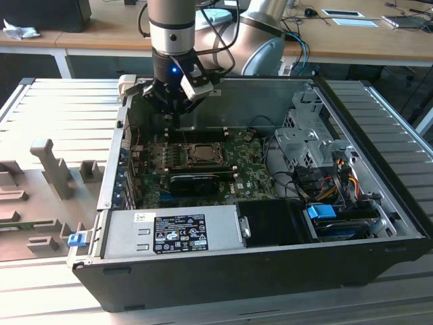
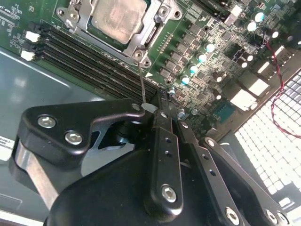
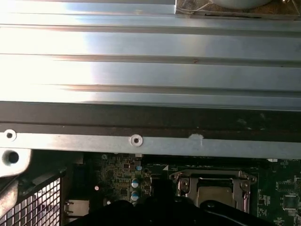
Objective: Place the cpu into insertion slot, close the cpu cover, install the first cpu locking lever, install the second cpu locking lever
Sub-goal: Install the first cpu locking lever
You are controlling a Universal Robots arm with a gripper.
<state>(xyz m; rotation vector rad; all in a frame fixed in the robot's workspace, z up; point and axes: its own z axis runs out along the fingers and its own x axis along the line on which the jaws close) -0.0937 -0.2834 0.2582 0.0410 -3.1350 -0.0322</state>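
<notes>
**Open computer case on a ribbed metal table, exterior view.** The arm stands at the upper centre of that frame. Its gripper hangs inside the case over the far edge of the motherboard, just above the socket and slightly toward the exterior view's left of it.

The socket sits near the frame's centre. In the second wrist view the cpu lies flat in it. The cover is folded down around the cpu, and its window exposes the chip's grey top.

In the same view the gripper is clenched on the free end of a thin wire lever. The lever runs from the cover's corner, across the black memory slots, up to the fingertips, and is raised off the board.

In the first wrist view the covered socket lies near the case wall. A power supply occupies the lower left of the exterior view, and a drive cage stands toward its right.
</notes>
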